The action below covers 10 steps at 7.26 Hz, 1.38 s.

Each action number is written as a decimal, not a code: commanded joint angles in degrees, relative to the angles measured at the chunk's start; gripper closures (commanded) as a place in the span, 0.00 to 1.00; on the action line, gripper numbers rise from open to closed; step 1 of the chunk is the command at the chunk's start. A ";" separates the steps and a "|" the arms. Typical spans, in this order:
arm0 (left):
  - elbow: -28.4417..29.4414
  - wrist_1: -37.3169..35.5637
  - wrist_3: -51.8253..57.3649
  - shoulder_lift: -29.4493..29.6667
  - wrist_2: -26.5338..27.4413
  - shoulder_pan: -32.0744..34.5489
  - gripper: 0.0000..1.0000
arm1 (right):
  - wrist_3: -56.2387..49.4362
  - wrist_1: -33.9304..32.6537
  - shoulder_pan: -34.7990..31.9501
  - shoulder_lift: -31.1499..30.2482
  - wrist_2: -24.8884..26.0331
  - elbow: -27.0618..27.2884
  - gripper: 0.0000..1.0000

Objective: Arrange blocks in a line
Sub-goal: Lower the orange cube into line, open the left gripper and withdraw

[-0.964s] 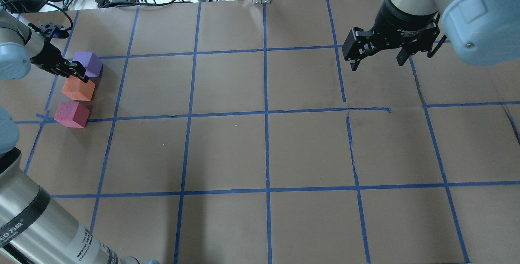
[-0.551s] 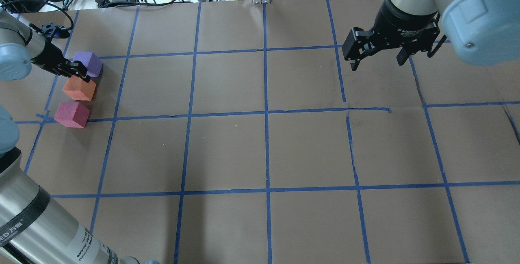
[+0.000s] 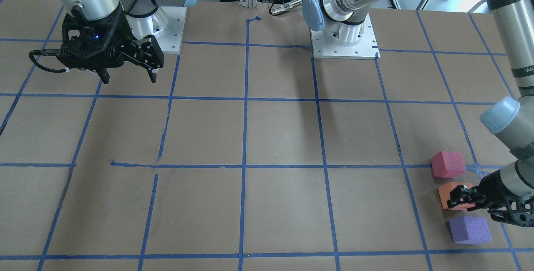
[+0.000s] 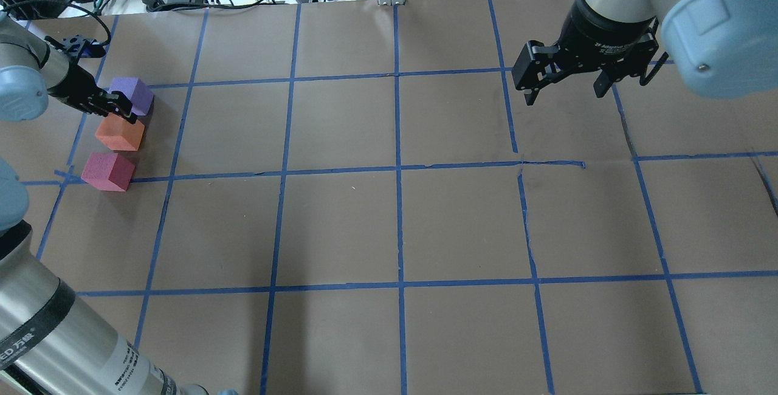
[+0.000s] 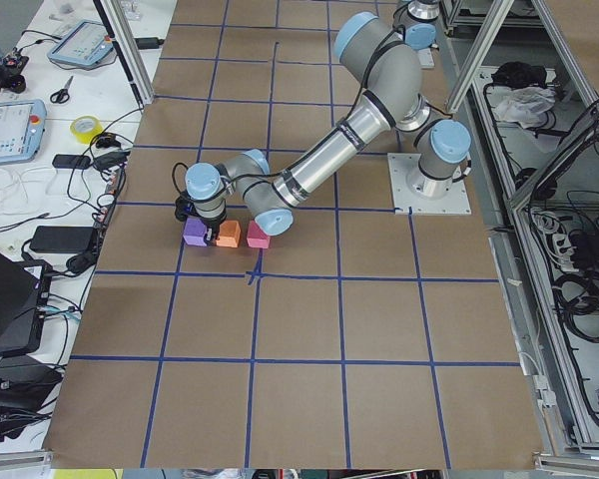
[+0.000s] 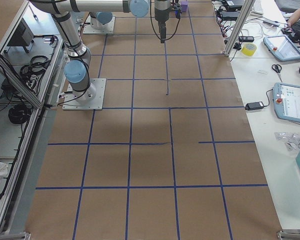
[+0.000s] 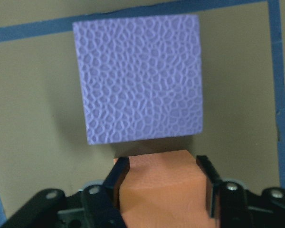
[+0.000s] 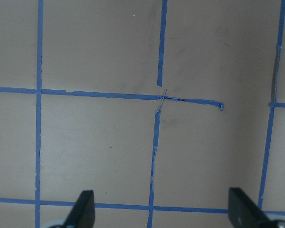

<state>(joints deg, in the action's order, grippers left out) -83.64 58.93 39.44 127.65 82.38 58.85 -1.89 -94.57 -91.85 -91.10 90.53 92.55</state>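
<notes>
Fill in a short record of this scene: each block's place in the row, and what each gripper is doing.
purple block: far end of row, free
orange block: middle of row, gripped
pinkish-red block: end nearest the robot, free
left gripper: shut on orange block
right gripper: open, empty, over bare table

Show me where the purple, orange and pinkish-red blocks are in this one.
purple block [image 4: 135, 90]: overhead exterior view, on its top face.
orange block [image 4: 114, 131]: overhead exterior view, on its top face.
pinkish-red block [image 4: 102, 167]: overhead exterior view, on its top face.
</notes>
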 commanded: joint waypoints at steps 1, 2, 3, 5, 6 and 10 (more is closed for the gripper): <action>-1.77 2.58 -3.74 -4.40 0.41 1.43 0.00 | 0.40 0.00 0.00 0.04 0.00 0.00 0.00; -1.87 9.30 -3.85 -8.87 0.24 1.53 0.00 | 0.31 0.00 0.00 0.04 0.00 0.00 0.00; -1.70 14.06 -4.46 -13.26 0.32 2.05 0.00 | 0.13 -0.09 0.00 0.04 0.00 0.00 0.00; -0.39 33.94 -6.65 -25.72 0.85 2.58 0.00 | 0.13 0.00 0.00 0.04 0.00 0.00 0.00; 1.27 43.63 -12.84 -32.48 0.33 2.76 0.00 | 0.04 0.26 0.00 -0.04 0.00 0.00 0.00; -0.09 41.52 -40.56 -37.57 4.80 27.64 0.00 | -0.04 0.26 0.00 -0.05 0.00 0.00 0.00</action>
<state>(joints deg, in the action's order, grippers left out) -82.07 106.38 5.32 89.92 84.85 77.35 -1.93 -94.31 -91.85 -91.12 90.53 92.55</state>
